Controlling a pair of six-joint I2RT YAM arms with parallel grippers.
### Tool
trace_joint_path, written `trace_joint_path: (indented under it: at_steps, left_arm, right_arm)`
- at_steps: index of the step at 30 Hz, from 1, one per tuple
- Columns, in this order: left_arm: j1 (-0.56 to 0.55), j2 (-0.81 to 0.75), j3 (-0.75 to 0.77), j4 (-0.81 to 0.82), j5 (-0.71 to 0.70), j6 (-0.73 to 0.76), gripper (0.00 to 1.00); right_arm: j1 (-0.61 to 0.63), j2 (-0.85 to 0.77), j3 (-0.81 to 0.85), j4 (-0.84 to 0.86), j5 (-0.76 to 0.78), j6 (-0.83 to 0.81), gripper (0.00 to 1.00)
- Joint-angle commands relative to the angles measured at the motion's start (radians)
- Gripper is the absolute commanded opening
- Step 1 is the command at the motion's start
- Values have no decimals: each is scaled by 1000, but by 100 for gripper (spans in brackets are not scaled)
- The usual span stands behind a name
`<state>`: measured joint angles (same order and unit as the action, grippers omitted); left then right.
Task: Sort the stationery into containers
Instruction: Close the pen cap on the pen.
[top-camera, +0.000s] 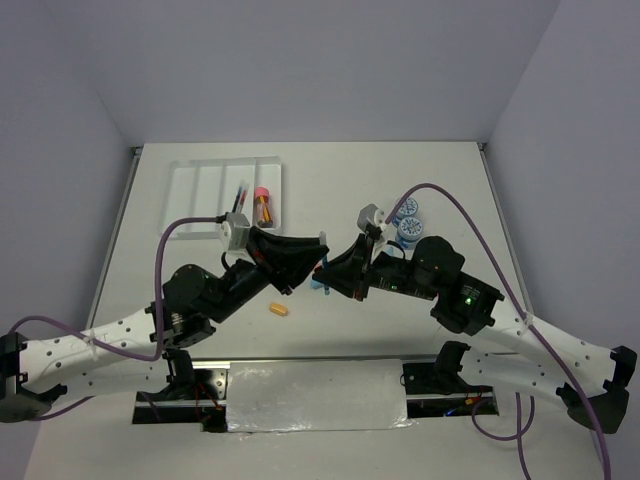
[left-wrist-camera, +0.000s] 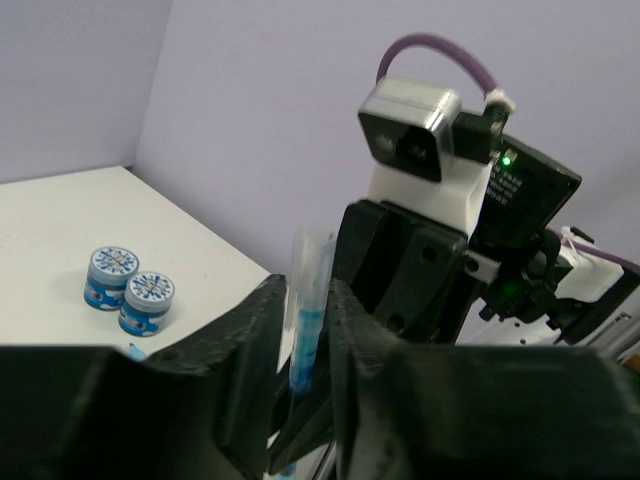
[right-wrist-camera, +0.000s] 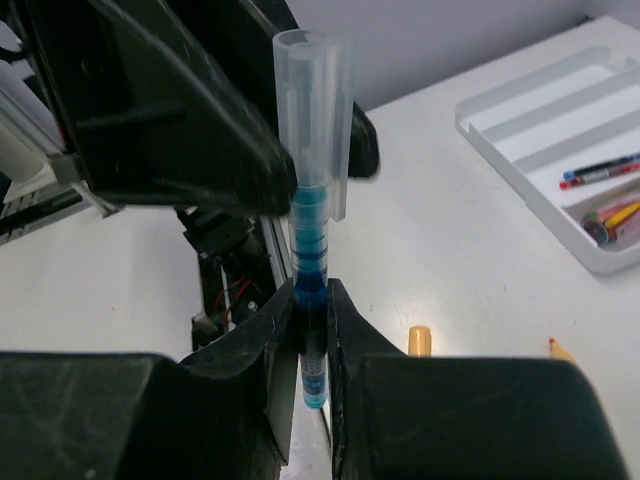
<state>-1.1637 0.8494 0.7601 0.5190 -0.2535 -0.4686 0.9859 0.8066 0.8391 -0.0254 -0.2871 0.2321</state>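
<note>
Both grippers meet over the table's middle at a pale blue tube (top-camera: 322, 272) with a clear cap (right-wrist-camera: 313, 120). My right gripper (right-wrist-camera: 312, 310) is shut on the tube's blue body (right-wrist-camera: 310, 250), holding it upright. My left gripper (left-wrist-camera: 308, 300) has its jaws close on either side of the clear cap (left-wrist-camera: 310, 270); whether they press it is unclear. The white tray (top-camera: 200, 185) at the far left holds thin pens (top-camera: 240, 195) and a pink-capped orange piece (top-camera: 263, 203). Two blue-lidded tubs (top-camera: 408, 222) stand beside the right arm. An orange eraser (top-camera: 279, 309) lies near the front.
The tray (right-wrist-camera: 530, 130) shows in the right wrist view with pens (right-wrist-camera: 600, 170) in one compartment. The orange eraser (right-wrist-camera: 419, 340) and an orange tip (right-wrist-camera: 560, 348) lie on the table nearby. The tubs (left-wrist-camera: 130, 288) show right of my left gripper. Purple cables arc over both arms.
</note>
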Motion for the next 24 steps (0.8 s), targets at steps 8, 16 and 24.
trace_joint_path:
  at_steps: [8, 16, 24]
  left_arm:
    - [-4, 14, 28, -17, 60, 54, 48]
    - [-4, 16, 24, -8, 83, 59, 29]
    - [-4, 7, 21, -7, 128, 84, 0]
  right_arm:
    - [7, 2, 38, 117, -38, -79, 0]
    - [7, -4, 34, 111, -30, -86, 0]
    - [7, -9, 20, 117, -20, -83, 0]
